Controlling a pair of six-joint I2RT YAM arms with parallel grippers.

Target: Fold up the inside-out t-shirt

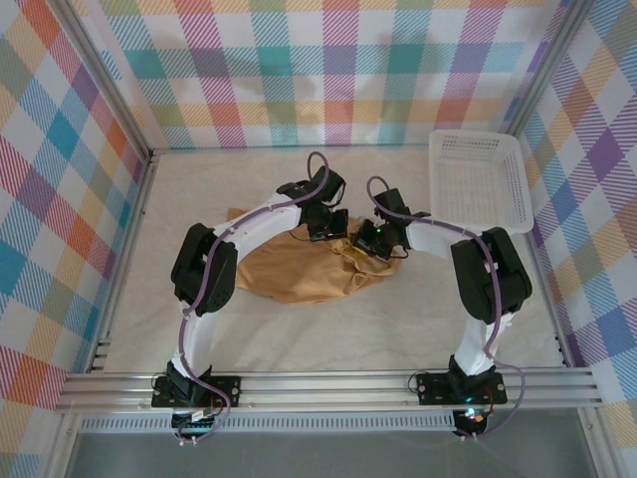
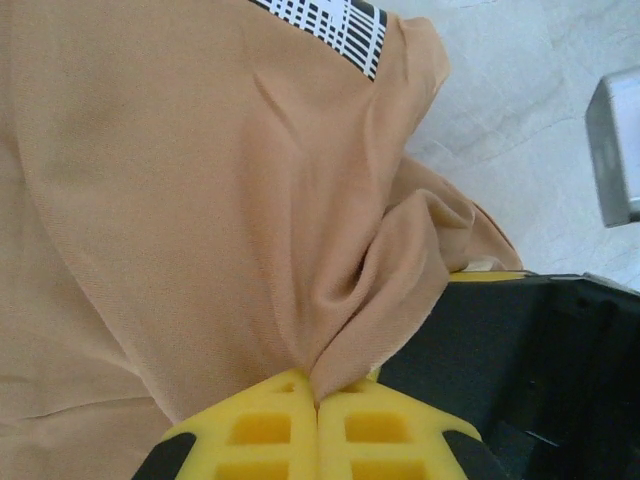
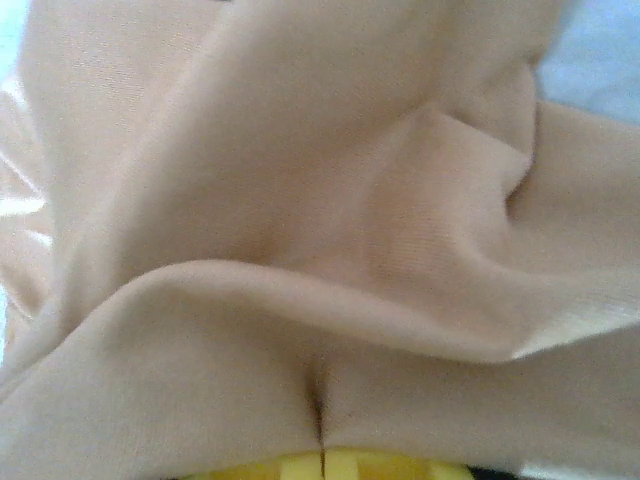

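Tan fabric, bunched in a loose heap: the inside-out t-shirt (image 1: 289, 274) lies near the middle of the table (image 1: 348, 334), between the 2 arms. The left gripper (image 1: 326, 231) sits at the heap's far edge. Its wrist view shows the yellow pads (image 2: 270, 425) pressed together on a raised fold, with a black-and-white striped label (image 2: 335, 25) farther along the cloth. The right gripper (image 1: 360, 254) is at the heap's right end, its pads likewise closed on a pinch of cloth. The 2 grips sit close together, probably to lift and spread the shirt before any folding. The heap's long axis runs left to right across the table. I cannot tell which end is collar and which is hem. A white mesh basket (image 1: 478, 179) stands well apart at the far right.
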